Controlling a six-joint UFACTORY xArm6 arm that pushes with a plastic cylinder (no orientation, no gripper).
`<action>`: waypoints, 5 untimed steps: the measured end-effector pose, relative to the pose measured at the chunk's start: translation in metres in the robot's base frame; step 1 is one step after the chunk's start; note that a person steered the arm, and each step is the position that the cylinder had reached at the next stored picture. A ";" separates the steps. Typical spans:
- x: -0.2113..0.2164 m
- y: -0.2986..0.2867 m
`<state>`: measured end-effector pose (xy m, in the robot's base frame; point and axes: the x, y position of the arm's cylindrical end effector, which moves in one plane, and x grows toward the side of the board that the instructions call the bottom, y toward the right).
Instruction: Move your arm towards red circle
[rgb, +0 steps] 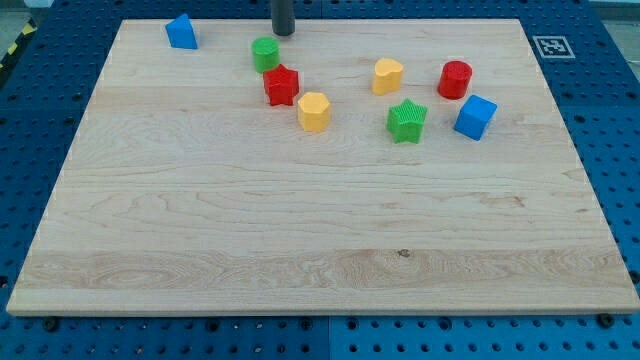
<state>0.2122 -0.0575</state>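
Red circle (455, 79) sits toward the view's upper right of the wooden surface (300, 230), well apart from my tip (284, 34), which rests near the top edge just above the green circle (265, 54); there is no hand here, only the bare rod, holding nothing. Below the green circle come a red star-like block (281, 85) and a yellow block (314, 111), then a yellow heart (387, 76), a green star (407, 121), a blue cube (475, 117) beside the red circle, and a blue block (181, 32) far left.

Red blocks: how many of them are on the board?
2. The red star lies near the view's top, just below the green cylinder. The red cylinder is toward the right. None appears hidden.
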 end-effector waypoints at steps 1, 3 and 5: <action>0.000 0.025; 0.000 0.145; 0.101 0.239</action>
